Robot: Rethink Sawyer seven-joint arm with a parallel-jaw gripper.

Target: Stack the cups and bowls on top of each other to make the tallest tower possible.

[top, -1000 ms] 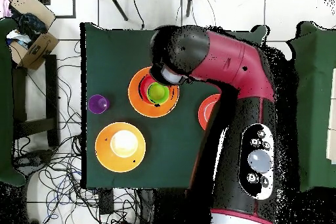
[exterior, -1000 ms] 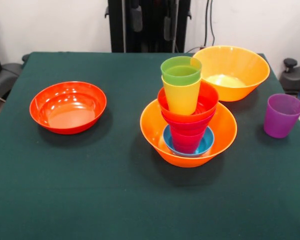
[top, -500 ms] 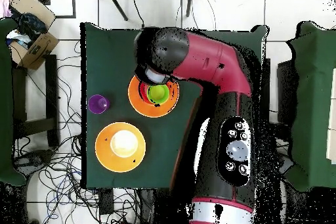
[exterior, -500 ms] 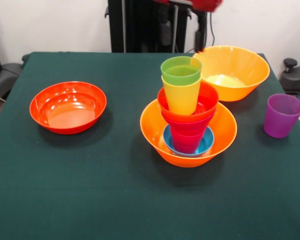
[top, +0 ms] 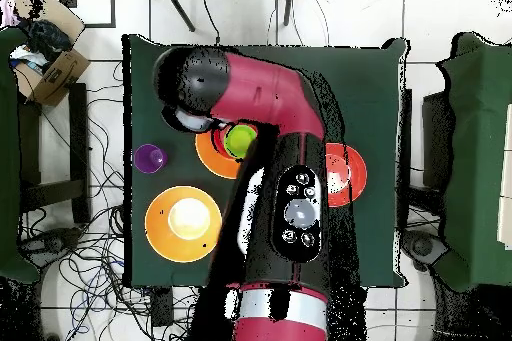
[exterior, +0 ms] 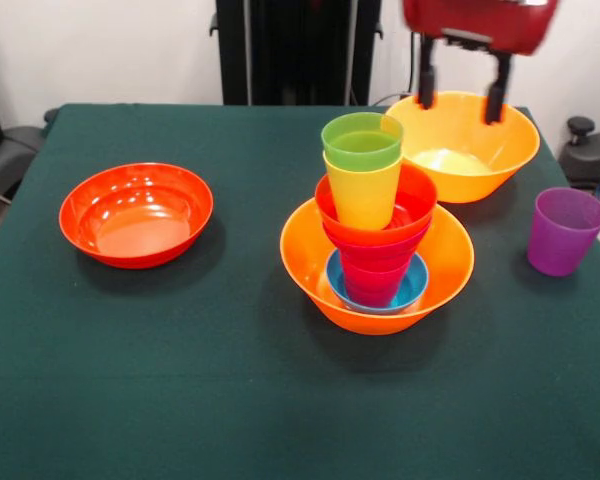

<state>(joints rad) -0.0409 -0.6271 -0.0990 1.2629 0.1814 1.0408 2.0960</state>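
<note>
Pincer (exterior: 461, 95) swung toward purple cup (exterior: 565, 231) (fingers wide, empty); tower (exterior: 376, 236) unchanged.

The tower (exterior: 376, 235) stands just right of the frame's centre in the front view: a big bowl (exterior: 310, 262) holding a small bowl (exterior: 413, 286), then nested cups and a bowl, with two cups (exterior: 363, 165) on top. Behind it at upper right sits a second big bowl (exterior: 480, 160), with the gripper (exterior: 461, 88) hanging high between the tower and the purple cup, fingers apart. A shallow bowl (exterior: 136, 213) lies at mid left, a lone cup (exterior: 564, 231) at the right edge.
</note>
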